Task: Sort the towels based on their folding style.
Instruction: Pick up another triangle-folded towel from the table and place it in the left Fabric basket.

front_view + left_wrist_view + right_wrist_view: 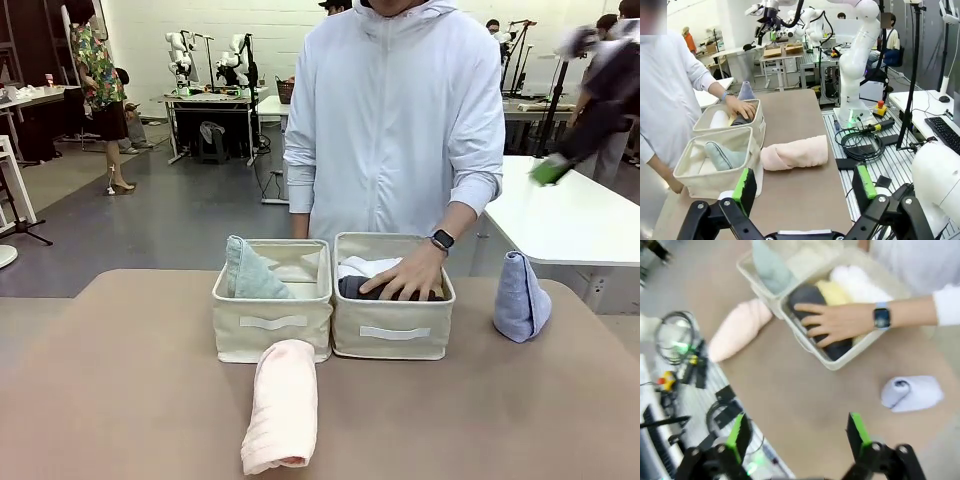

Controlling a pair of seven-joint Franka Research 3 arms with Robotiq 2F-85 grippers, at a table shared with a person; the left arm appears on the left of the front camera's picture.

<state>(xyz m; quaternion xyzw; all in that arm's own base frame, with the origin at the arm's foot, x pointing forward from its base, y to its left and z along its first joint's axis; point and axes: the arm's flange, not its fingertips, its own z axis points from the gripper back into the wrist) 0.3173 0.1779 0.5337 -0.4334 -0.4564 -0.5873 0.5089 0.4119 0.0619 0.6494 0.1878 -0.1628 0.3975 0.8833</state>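
Both released, empty: left end effector (805,186), right end effector (799,434). One pale pink roll (795,152) on worktop (800,112), just ahead of left end effector. Beyond it, two bins: nearer bin (700,180) holds one sage-green cone (722,156); farther bin (759,131), three: white roll (857,282), yellow roll (832,292), dark grey roll (802,295) — last partly under person's hand (837,322). One light-blue cone (912,392) ahead-right of right end effector — blurred.

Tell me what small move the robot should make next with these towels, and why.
Probably lower the open right gripper toward the light-blue cone towel, which lies alone on the table on that arm's side. Its match, the sage-green cone, sits in the left bin, while the person's hand rests on the rolls in the right bin, so the pink roll can wait.
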